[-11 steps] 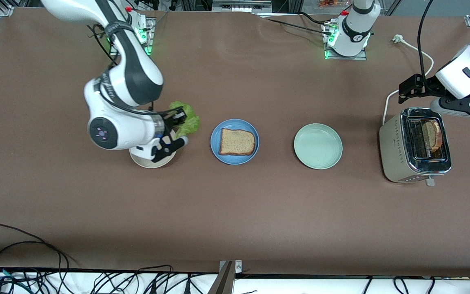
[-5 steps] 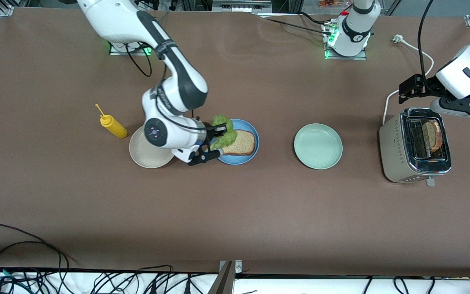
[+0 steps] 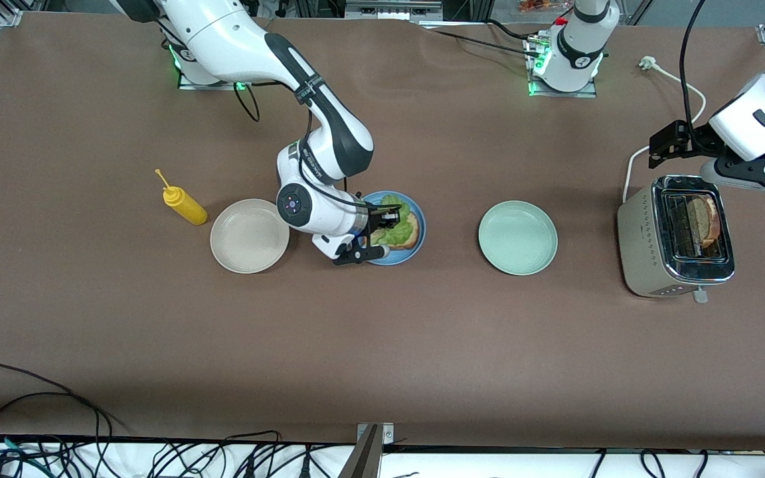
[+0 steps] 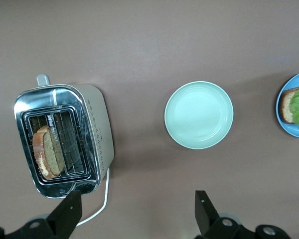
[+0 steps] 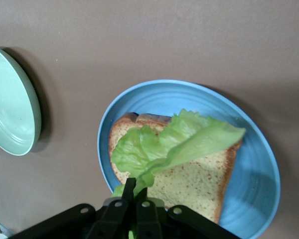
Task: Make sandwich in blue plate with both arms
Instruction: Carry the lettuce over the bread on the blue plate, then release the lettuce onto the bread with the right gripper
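The blue plate (image 3: 420,226) holds one toasted bread slice (image 3: 408,236). A ruffled green lettuce leaf (image 3: 399,219) lies over the slice. My right gripper (image 3: 386,222) is shut on the lettuce leaf (image 5: 174,142) just above the bread slice (image 5: 199,181) in the blue plate (image 5: 254,199). The second bread slice (image 3: 702,220) stands in the toaster slot (image 4: 46,152). My left gripper (image 4: 137,219) is open and empty, held in the air beside the toaster (image 3: 675,236), and waits.
A beige plate (image 3: 250,236) and a yellow squeeze bottle (image 3: 184,204) lie toward the right arm's end. A pale green plate (image 3: 517,238) sits between the blue plate and the toaster. The toaster's white cable (image 3: 671,76) runs toward the robots' bases.
My right gripper has carried the lettuce leaf from over the beige plate to over the bread slice in the blue plate. The left arm has not moved.
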`<state>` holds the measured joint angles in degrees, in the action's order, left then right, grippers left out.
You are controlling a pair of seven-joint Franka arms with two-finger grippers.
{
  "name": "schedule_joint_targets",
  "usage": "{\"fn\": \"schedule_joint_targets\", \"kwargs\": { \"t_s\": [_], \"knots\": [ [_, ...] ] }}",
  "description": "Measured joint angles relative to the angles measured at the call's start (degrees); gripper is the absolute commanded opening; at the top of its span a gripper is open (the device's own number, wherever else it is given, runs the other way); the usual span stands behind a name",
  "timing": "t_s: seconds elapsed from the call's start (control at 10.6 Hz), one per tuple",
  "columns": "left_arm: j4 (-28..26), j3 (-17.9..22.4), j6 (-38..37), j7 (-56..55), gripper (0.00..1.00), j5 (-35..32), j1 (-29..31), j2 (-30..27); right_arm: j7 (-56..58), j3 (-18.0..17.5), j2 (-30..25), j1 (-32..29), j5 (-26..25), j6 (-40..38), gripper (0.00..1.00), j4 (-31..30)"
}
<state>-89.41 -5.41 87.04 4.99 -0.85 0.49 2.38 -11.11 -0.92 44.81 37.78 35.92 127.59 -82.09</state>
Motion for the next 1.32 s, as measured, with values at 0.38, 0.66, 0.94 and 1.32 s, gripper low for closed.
{"fn": "schedule_joint_targets", "kwargs": {
  "t_s": [0.38, 0.66, 0.94, 1.32],
  "knots": [
    [0.0, 0.0, 0.02, 0.0, 1.0, 0.0, 0.0, 0.0, -0.32, 0.05, 0.22, 0.61, -1.01, 0.16, 1.0, 0.27],
    [0.0, 0.0, 0.03, 0.0, 1.0, 0.0, 0.0, 0.0, -0.28, 0.22, -0.49, 0.78, -7.93, -1.31, 1.0, 0.93],
    [0.0, 0.01, 0.07, 0.0, 1.0, 0.0, 0.0, 0.0, -0.28, 1.81, -4.11, 0.75, -13.89, -11.97, 1.0, 2.04],
    [0.0, 0.04, 0.09, 0.0, 1.0, 0.0, 0.0, 0.0, -0.28, 5.82, -12.0, 0.66, -23.93, -27.49, 1.0, 2.31]
  ]
}}
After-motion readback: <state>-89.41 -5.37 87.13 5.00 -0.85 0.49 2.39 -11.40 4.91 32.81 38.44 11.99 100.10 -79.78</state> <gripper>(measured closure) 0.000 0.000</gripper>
